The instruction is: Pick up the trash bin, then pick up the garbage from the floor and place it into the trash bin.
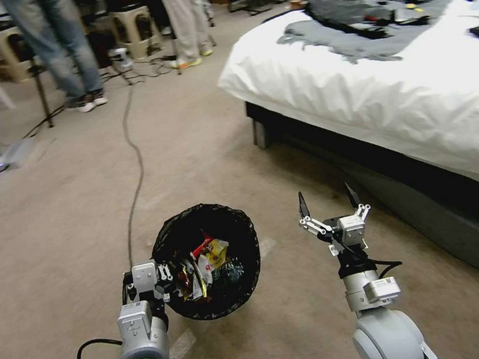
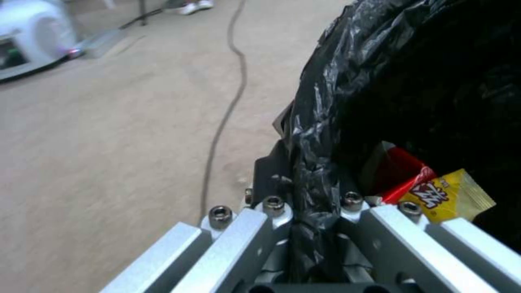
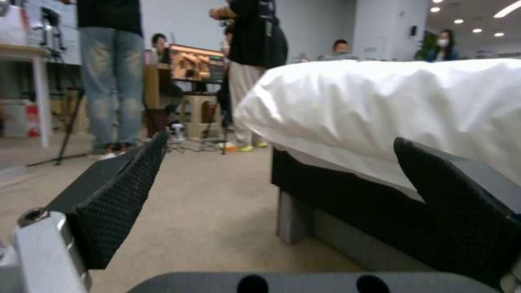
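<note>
On the carpeted floor beside the bed [image 1: 391, 85] no litter lies loose, so the task looks nearly done: the left pincer [image 1: 164, 279] grips the trash bin [image 1: 207, 259] rim, garbage [image 1: 206, 262] inside, right pincer [image 1: 328, 200] wide, empty.

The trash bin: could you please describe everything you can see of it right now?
The small round trash bin is lined with a crinkled black plastic bag folded over its rim, hiding its walls. Its mouth opens towards the head camera. Inside lies garbage: a red-white packet, a yellow snack wrapper and shiny wrappers. The left gripper is shut on the near-left rim, pinching the bag. The open right gripper is apart from it, to its right.
</note>
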`<state>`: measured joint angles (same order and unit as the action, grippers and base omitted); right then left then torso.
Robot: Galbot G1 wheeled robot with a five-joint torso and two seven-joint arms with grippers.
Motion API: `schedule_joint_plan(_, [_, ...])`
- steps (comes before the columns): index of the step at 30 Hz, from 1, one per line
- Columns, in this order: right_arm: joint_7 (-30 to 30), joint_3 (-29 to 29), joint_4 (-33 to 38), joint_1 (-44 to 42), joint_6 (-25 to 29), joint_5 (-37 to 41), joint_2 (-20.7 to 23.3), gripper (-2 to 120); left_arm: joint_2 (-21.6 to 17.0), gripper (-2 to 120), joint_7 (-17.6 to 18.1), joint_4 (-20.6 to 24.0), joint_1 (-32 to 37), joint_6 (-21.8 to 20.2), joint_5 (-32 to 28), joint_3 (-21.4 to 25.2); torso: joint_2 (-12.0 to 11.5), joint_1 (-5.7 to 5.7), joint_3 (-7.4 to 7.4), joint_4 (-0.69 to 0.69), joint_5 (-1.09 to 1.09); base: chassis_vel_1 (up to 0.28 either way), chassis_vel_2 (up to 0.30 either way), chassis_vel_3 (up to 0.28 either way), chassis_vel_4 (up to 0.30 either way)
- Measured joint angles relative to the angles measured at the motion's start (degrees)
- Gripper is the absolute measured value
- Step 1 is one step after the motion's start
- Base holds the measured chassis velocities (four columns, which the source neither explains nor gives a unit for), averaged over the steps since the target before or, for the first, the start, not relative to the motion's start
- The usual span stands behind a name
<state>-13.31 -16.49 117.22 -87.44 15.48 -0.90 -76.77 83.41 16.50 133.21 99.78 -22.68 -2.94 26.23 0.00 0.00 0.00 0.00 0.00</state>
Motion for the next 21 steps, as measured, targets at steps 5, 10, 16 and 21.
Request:
schedule_joint_plan(5, [0.2,-0.2,0.1,0.2,0.0,0.0,0.1,100,-0.1,0,0.0,0.3,0.1,-0.1,0.0,0.1,0.0,0.00,0.00,0.00,0.00,0.130,0.119,0.131,0.117])
schedule_joint_plan(10, [0.3,-0.3,0.1,0.3,0.0,0.1,0.2,100,-0.1,0,0.0,0.6,0.3,-0.2,0.1,0.1,0.0,0.00,0.00,0.00,0.00,0.126,0.119,0.131,0.139])
schedule_joint_plan(16, [0.6,-0.3,0.2,0.4,0.0,0.1,0.2,100,-0.1,0,0.0,1.0,0.6,-0.2,0.1,0.1,0.0,0.00,0.00,0.00,0.00,0.119,0.117,0.123,0.128])
schedule_joint_plan(21, [0.6,-0.7,0.3,0.5,0.0,0.1,0.7,100,-0.2,0,0.1,1.3,0.7,-0.2,0.1,0.1,0.0,0.00,0.00,0.01,0.00,0.127,0.133,0.119,0.125])
